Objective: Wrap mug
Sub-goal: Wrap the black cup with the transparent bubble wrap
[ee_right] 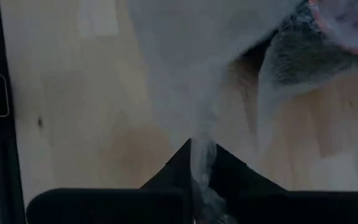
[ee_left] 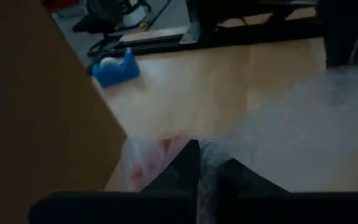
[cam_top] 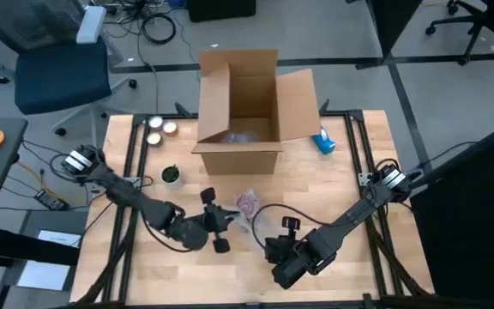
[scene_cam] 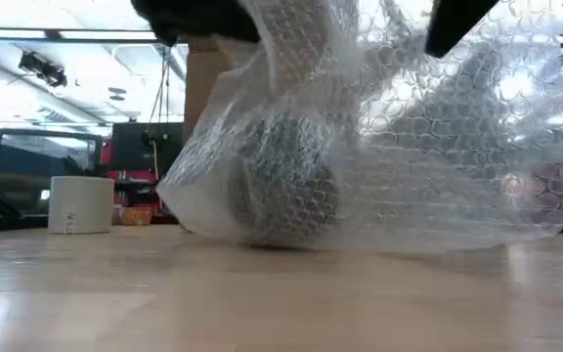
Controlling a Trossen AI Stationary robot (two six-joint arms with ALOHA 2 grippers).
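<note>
Nearest the low camera: bubble wrap [scene_cam: 428, 147], a clear sheet humped on the table [cam_top: 350, 172] over the mug [scene_cam: 286, 181], which lies on its side underneath, grey through the plastic. Seen from above, sits mid-table toward the near edge, between the two grippers, just in front of the cardboard box [cam_top: 243, 107]. Pinkish patch showing through the wrap there, possibly the mug's rim or inside, though too blurred to be sure.

Largest first: cardboard box standing open at the middle of the far edge, flaps up. Left arm reaching in from the left edge, left gripper [ee_left: 199, 171] closed tight on an edge of the bubble wrap, film pinched between the fingers. Right arm coming from the right edge, right gripper [ee_right: 196, 171] likewise clamped on a fold of the wrap, sheet drawn up taut from it.

Smaller things: blue tape dispenser [cam_top: 324, 142] just right of the box; white roll [scene_cam: 80, 203] and small round items near the far left corner; small white pot with a dark green plant [cam_top: 171, 175] left of the box front.
</note>
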